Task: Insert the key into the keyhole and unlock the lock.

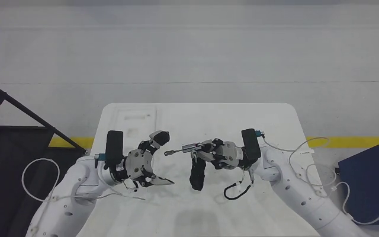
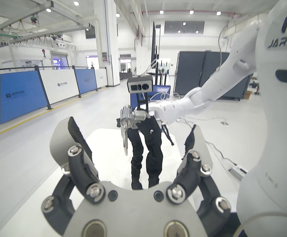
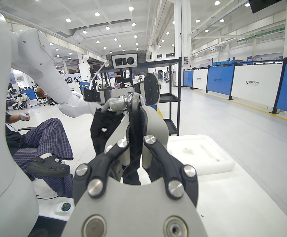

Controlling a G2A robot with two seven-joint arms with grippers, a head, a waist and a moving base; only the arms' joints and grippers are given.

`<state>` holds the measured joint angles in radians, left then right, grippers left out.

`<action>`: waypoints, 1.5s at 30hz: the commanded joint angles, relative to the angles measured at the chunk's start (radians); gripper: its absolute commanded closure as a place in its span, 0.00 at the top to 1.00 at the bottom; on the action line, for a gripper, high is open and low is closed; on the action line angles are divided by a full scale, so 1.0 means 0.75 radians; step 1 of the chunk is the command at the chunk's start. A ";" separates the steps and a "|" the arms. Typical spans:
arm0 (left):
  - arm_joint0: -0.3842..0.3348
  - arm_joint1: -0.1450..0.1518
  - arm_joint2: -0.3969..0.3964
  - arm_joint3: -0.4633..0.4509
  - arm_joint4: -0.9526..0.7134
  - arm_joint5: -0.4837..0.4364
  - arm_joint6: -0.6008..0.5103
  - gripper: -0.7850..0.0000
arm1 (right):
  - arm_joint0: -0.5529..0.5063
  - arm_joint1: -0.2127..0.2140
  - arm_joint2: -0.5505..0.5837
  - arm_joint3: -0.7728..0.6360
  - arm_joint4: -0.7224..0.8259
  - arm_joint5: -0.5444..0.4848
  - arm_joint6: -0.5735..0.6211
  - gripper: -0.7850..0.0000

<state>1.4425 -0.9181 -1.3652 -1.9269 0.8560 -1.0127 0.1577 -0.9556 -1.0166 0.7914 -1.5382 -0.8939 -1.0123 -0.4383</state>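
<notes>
**A:** Left hand (image 1: pixel 161 160): fingers apart, holding nothing, just left of the key (image 2: pixel 124 140). Right hand (image 1: pixel 207 153) is clamped on the lock (image 2: pixel 129 116), held above the desk (image 1: pixel 237 118), near-centre.

**B:** Key in?

**A:** Looks seated in the keyhole (image 2: pixel 126 122), with its head pointing at the left hand. Can't tell if the lock has opened.

**B:** Risks?

**A:** An off-centre pinch on the key head would lever the key sideways, so it binds or backs out. Turning torque could also rotate the lock in the right hand's soft pads, so the key turns nothing.

Pale floor (image 2: pixel 27 145), blue barriers (image 2: pixel 20 98), ceiling lights (image 3: pixel 97 14)
</notes>
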 commanded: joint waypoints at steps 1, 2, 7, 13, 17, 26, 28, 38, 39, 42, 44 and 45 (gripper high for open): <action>0.001 0.000 0.000 0.000 -0.001 0.001 0.016 1.00 | 0.000 0.000 0.000 0.000 0.000 0.000 0.000 0.00; 0.001 0.000 0.000 0.000 -0.001 0.001 0.016 1.00 | 0.000 0.000 0.000 0.000 0.000 0.000 0.000 0.00; 0.001 0.000 0.000 0.000 -0.001 0.001 0.016 1.00 | 0.000 0.000 0.000 0.000 0.000 0.000 0.000 0.00; 0.001 0.000 0.000 0.000 -0.001 0.001 0.016 1.00 | 0.000 0.000 0.000 0.000 0.000 0.000 0.000 0.00; 0.001 0.000 0.000 0.000 -0.001 0.001 0.016 1.00 | 0.000 0.000 0.000 0.000 0.000 0.000 0.000 0.00; 0.018 -0.004 0.031 0.012 -0.231 0.019 -0.045 1.00 | 0.000 0.000 0.000 0.000 0.000 0.000 0.000 0.00; 0.020 -0.004 0.034 0.017 -0.295 0.029 -0.069 1.00 | 0.000 0.000 0.000 0.000 0.000 0.000 0.000 0.00; 0.034 0.005 0.038 0.047 -0.541 0.016 -0.227 1.00 | 0.000 0.000 0.000 0.000 0.000 0.000 0.000 0.00; 0.035 0.006 0.040 0.048 -0.565 0.015 -0.237 1.00 | 0.000 0.000 0.000 0.000 0.000 0.000 0.000 0.00; 0.021 0.009 0.040 0.052 -0.599 0.013 -0.299 1.00 | 0.000 0.000 0.000 0.000 0.000 0.000 0.000 0.00; 0.008 0.011 0.046 0.056 -0.624 0.011 -0.344 1.00 | 0.000 0.000 0.000 0.000 0.000 0.000 0.000 0.00; 0.000 0.012 0.048 0.059 -0.634 0.011 -0.363 1.00 | 0.000 0.000 0.000 0.000 0.000 0.000 0.000 0.00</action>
<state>1.4483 -0.9097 -1.3309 -1.8847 0.3877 -1.0045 -0.0995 -0.9556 -1.0166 0.7914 -1.5382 -0.8939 -1.0123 -0.4383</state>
